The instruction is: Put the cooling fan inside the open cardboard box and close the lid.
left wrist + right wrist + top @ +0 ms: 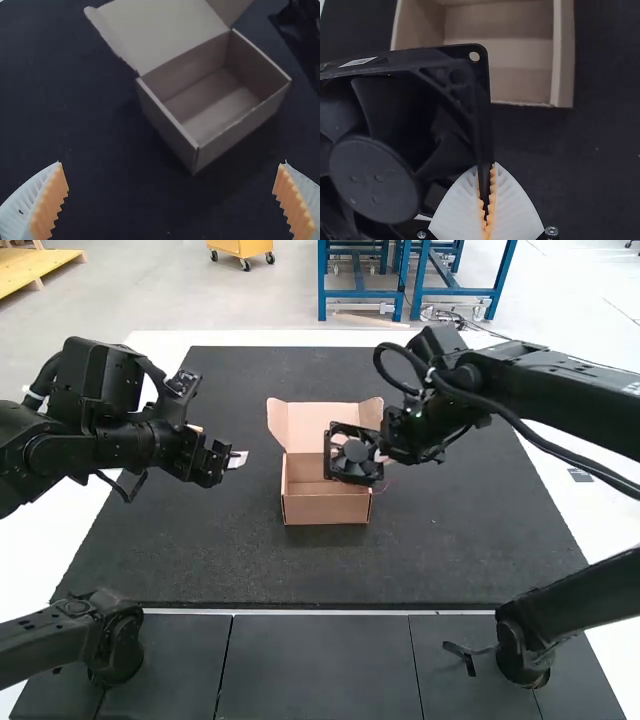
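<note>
Right end effector (486, 200) is clamped tight on the frame edge of the cooling fan (352, 455), holding it upright over the right wall of the open cardboard box (325, 502) in the middle of the table (590, 540). Left end effector (220, 457) hovers toward the left edge, fingers spread wide, gripping nothing.

A robotics lab or workshop: a left arm (90, 435) and a right arm (560, 390) (both black, cabled) stand at a white tabletop (40, 560) topped with a black mat (200, 550).

Cardboard box (325, 502) open (lid back); black cooling fan (353, 455) upright above right rim.
</note>
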